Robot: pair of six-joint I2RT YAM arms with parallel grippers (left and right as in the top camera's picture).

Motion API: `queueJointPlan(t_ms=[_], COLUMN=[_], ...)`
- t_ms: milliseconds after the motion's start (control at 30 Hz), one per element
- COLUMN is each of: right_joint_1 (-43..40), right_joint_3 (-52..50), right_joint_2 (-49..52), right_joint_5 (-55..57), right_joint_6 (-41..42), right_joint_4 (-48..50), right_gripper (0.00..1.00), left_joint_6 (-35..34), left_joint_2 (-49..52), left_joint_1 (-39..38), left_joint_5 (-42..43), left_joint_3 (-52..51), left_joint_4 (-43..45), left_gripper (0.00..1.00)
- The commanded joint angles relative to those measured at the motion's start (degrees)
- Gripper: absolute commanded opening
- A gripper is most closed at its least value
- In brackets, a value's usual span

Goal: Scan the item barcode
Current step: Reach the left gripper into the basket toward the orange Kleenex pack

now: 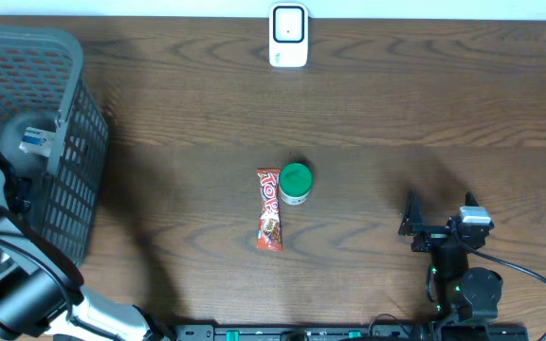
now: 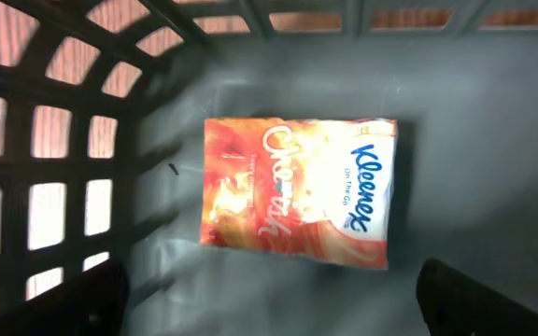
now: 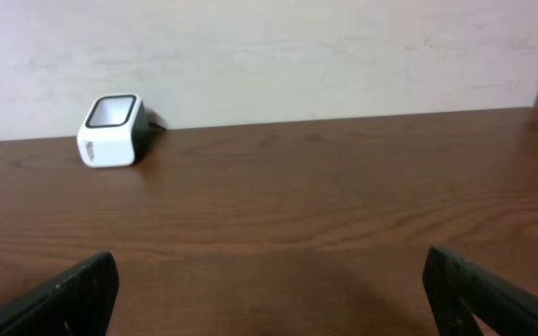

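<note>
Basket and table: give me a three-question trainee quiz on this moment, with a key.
1. Multiple choice: what lies inside the basket?
A) a soda can
B) a Kleenex tissue pack
C) a banana
2. True or false: the scanner stands at the far edge of the table, well apart from the candy bar.
3. Fill in: right beside the candy bar sits a small container with a ___ top.

Key: 1 B; 2 true; 3 green.
</note>
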Motion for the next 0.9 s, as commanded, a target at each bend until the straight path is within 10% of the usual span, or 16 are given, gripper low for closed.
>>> queueJointPlan(t_ms=[0,867], right_joint_1=[0.5,0.5], right_joint_3=[0.0,0.0], right_joint_2=[-0.3,-0.3], right_joint_5=[0.3,0.3], right_joint_6=[-0.7,-0.7], right_joint_4=[-0.2,-0.2], right_gripper=[0.99,0.99], left_joint_6=[-0.2,1.2], left_joint_2=[0.3,0.4], left_joint_1=[0.2,7.6], left_joint_5=[-1.1,6.1], left_joint_3=[-0.2,-8.1], left_joint_4=[0.5,12.1], left_gripper=[0.98,0.98])
